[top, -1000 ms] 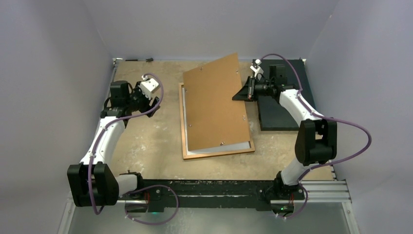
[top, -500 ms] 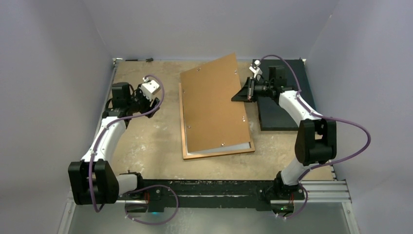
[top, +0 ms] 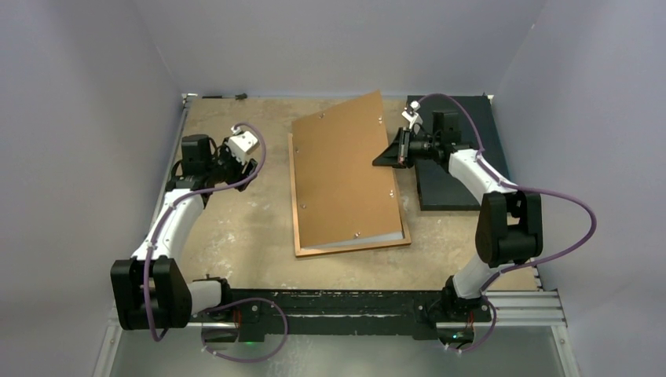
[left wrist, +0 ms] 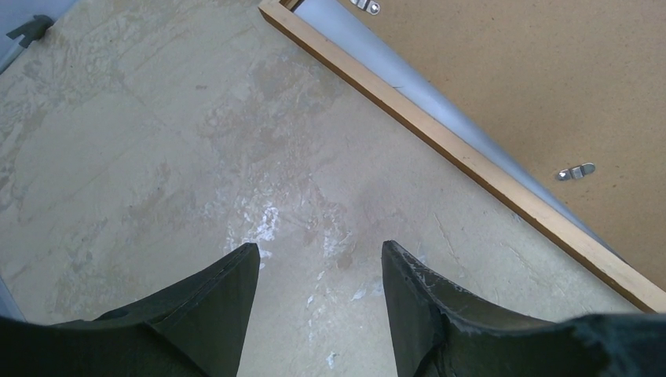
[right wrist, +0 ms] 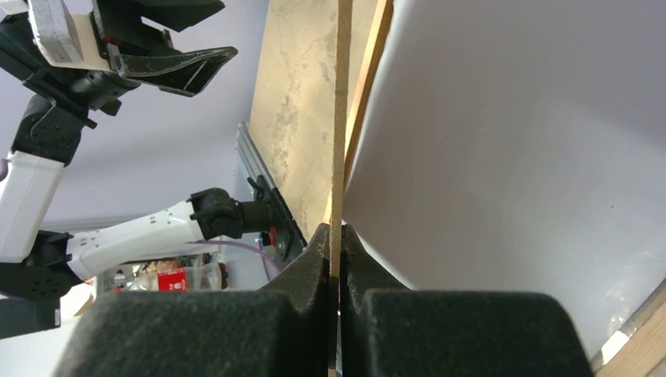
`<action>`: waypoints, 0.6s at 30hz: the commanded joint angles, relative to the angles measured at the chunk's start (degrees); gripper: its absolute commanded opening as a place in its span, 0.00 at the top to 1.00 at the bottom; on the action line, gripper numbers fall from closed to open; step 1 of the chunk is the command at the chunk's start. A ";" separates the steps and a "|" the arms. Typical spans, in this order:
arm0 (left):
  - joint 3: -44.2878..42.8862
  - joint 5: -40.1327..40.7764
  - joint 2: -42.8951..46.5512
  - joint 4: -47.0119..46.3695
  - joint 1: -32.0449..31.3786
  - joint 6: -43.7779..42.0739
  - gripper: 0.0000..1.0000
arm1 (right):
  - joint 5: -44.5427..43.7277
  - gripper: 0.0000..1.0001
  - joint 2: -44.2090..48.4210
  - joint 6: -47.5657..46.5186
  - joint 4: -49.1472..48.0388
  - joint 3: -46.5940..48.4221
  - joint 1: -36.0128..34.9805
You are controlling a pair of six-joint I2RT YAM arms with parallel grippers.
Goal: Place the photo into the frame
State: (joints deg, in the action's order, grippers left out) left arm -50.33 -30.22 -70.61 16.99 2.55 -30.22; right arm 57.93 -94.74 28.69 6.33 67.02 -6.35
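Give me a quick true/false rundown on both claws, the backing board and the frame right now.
1. The right claw is shut on the backing board's edge. True.
2. The left claw grips the frame. False: it is open over bare table, holding nothing.
3. The backing board sits square inside the frame. False: it lies skewed, its far corner past the frame's rail.
4. A dark slab lies right of the frame. True.

Robot lab test cell: plain lilac wall panels (top: 86, 94) box in scuffed bench (top: 236, 228); aluminium mounting rail (top: 526, 302) along near edge.
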 commanded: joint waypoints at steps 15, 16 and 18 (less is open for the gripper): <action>1.12 1.52 -2.79 -5.34 -1.15 2.19 0.47 | -3.52 1.00 -5.80 -7.99 9.20 9.05 -0.07; 1.26 1.88 -2.92 -5.77 -1.22 2.38 0.48 | -3.79 1.00 -6.33 -8.34 9.74 9.41 -0.07; 1.25 2.47 -3.27 -6.38 -1.36 2.64 0.49 | -4.13 1.00 -7.26 -8.46 10.10 9.81 -0.07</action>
State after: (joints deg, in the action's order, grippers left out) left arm -49.74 -28.75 -73.30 13.72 1.72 -28.08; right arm 54.48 -101.75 24.82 14.92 73.19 -6.33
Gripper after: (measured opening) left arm 0.517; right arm 0.015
